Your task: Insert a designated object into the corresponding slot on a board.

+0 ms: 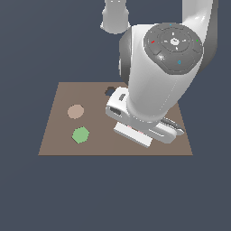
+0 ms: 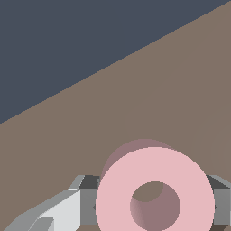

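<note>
Claw (image 2: 154,207) gripping pink ring (image 2: 115,198), over board (image 2: 180,90)

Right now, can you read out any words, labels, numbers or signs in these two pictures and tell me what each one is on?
None can be read. The arm's round dark cap carries small red, teal and white marks, too small to read as text. The board, pink ring, green shape and tan disc are blank.

**White arm, dark grey cap**

The arm (image 1: 158,85) is glossy white, built of thick rounded segments. A dark grey circular cap (image 1: 173,47) tops its big joint, carrying small red, green and blue dots around a white centre mark. Below the cap sits a white boxy hand block (image 1: 135,119). The fingers (image 2: 67,207) are grey, angular and faceted.
</note>
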You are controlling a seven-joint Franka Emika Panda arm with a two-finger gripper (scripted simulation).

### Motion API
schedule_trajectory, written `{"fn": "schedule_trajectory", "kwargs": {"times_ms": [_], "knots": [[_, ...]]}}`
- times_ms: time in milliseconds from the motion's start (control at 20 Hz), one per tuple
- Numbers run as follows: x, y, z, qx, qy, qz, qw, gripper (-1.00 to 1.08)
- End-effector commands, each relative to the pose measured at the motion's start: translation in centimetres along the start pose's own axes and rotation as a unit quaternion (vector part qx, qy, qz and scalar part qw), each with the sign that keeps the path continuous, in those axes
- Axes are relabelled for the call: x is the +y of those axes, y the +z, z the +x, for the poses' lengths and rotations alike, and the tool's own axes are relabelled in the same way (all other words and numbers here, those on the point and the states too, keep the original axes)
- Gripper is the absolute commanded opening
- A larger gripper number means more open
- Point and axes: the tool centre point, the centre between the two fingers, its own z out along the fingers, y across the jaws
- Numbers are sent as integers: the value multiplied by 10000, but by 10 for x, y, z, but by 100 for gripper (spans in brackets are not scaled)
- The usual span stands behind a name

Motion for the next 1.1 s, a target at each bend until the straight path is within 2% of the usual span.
{"fn": "schedule_trajectory", "kwargs": {"times_ms": [0,550,1050], "knots": [[10,-1,-6,2,54,0,10000,-100],[54,-6,-33,-3,281,-4,9996,-100],[65,-7,-40,-7,341,-8,9994,-100]]}}
